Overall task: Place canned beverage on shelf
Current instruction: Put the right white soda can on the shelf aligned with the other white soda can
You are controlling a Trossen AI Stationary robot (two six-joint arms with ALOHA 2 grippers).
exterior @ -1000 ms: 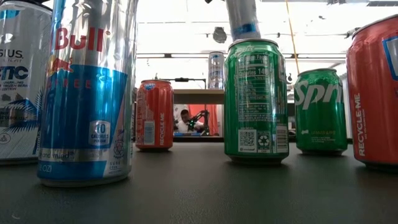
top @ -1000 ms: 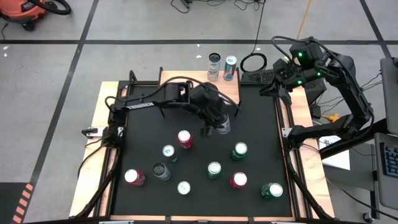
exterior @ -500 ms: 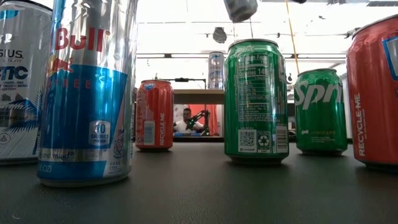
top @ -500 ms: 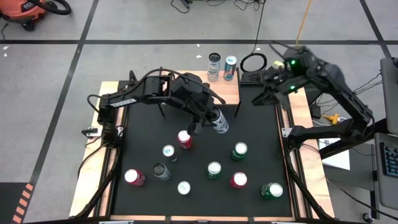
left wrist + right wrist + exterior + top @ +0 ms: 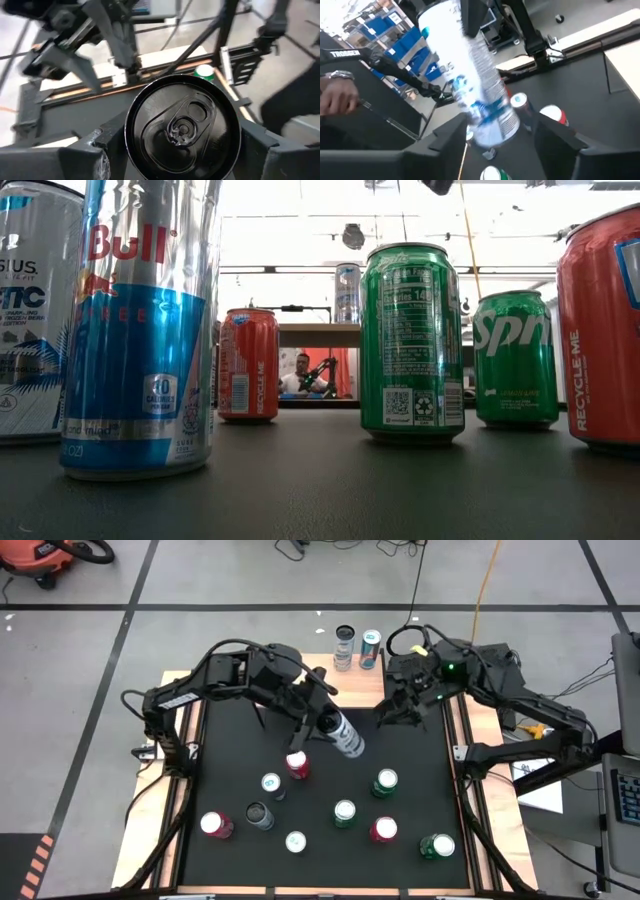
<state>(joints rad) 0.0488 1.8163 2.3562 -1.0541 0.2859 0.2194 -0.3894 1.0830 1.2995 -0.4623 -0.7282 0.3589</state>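
Note:
My left gripper (image 5: 333, 728) is shut on a slim silver-and-blue can (image 5: 342, 736), held high above the middle of the black table (image 5: 420, 755). The can shows in the left wrist view (image 5: 182, 130) and in the right wrist view (image 5: 480, 100). My right gripper (image 5: 393, 712) is open just to the can's right. In the right wrist view its fingers (image 5: 451, 137) stand on either side of the can's lower end, with gaps showing. The light-wood shelf (image 5: 365, 685) stands at the table's far edge, with two cans (image 5: 345, 645) on it. My left gripper pinches the can's two sides near its black top end (image 5: 150, 107) between its two fingers (image 5: 95, 147). The fingers come from the table's far left, slanting down. The can is lifted clear of the table and tilted, its bottom end (image 5: 353, 749) toward the near right.
Several cans stand on the table: a red one (image 5: 297, 763) just below the held can, green ones (image 5: 385, 781) (image 5: 344, 812) (image 5: 437, 846), another red one (image 5: 384, 829), and silver, black and red ones at the near left (image 5: 259, 815). A person shows beyond the table (image 5: 297, 375).
My left gripper has lifted the slim can clear of the table, out of the low view's top, carried it a little toward the far left and tipped it over. My right gripper has swung from the far right corner toward the table's middle, up to the can.

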